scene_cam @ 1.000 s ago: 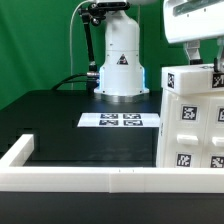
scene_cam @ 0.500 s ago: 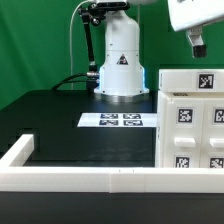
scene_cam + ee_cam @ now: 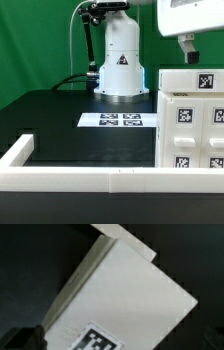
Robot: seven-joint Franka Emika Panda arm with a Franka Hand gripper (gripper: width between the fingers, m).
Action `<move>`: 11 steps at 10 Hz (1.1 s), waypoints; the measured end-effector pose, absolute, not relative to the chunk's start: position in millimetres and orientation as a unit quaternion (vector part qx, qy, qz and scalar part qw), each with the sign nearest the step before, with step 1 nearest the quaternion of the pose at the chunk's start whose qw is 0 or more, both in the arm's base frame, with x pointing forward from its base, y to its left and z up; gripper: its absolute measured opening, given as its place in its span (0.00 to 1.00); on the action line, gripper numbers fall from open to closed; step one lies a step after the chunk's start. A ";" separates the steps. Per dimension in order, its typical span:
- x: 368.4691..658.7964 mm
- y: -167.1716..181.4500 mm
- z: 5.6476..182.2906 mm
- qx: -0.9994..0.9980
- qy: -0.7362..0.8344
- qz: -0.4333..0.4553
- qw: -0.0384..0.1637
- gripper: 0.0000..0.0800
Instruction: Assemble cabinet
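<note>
- My claw (image 3: 186, 42) hangs above the cabinet (image 3: 192, 125), apart from it. Only one fingertip shows under the wrist housing, but the claw stands wide open. I see nothing in it.
- The cabinet stands on the black worktop (image 3: 70, 125) at the exterior view's right, just behind the white border rail (image 3: 100, 180). Its tagged blocks face the camera.
- In the wrist view, a broad white face of the cabinet (image 3: 125, 294) fills the picture, with a tag at one edge.
- My judgement: I am between grasps. To do it well, I should settle which part comes next before descending.
- I should come down square to flat faces, since a skewed pinch could shove the box.
- The marker board (image 3: 120, 121) is not for picking up.
</note>
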State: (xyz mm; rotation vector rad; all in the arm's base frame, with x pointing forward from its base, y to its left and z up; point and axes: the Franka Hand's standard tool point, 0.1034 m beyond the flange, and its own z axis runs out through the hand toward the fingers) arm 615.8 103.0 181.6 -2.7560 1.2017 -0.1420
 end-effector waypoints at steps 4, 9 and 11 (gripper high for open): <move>616.2 102.6 180.8 -0.978 0.194 -0.060 0.054 1.00; 620.2 100.4 185.5 -0.971 -0.233 -0.061 0.003 1.00; 617.1 101.4 183.6 -0.923 -0.382 -0.051 -0.010 1.00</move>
